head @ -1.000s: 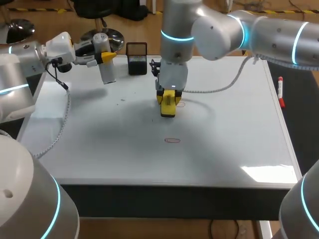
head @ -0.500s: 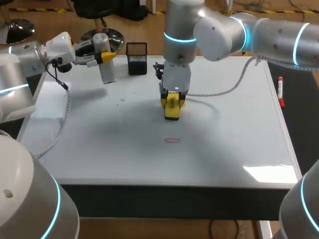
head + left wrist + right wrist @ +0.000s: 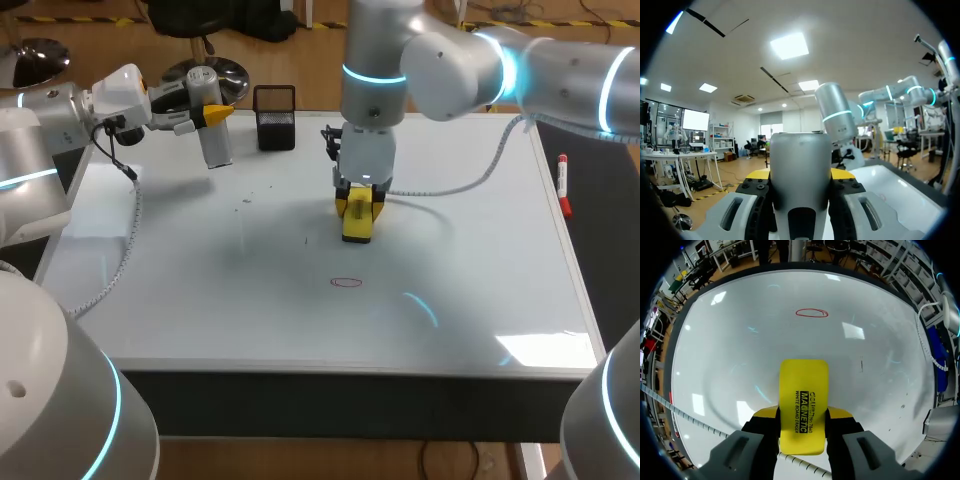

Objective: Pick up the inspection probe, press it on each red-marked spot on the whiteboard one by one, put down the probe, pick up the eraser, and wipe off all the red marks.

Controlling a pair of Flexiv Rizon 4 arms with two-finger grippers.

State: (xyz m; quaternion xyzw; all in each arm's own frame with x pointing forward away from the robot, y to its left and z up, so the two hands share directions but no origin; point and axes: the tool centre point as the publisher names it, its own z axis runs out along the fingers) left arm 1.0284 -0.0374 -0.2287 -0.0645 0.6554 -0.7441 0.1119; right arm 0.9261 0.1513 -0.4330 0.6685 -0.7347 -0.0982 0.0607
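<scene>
The right gripper (image 3: 359, 205) is clasping the eraser (image 3: 803, 402), its long axis pointing straight at the 1 red mark (image 3: 811, 313) lying ahead on the whiteboard (image 3: 480, 260). The left gripper (image 3: 210, 112) is clenching the probe (image 3: 215, 145) well away from that mark.

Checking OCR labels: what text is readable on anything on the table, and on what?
"MAGNETIC": black print on the yellow eraser in the right gripper.
"WHITE BOARD ERASER": smaller line beside it, same eraser.
Small mark and number next to that: too small to read.
No readable print on the probe, black holder or red marker.
</scene>
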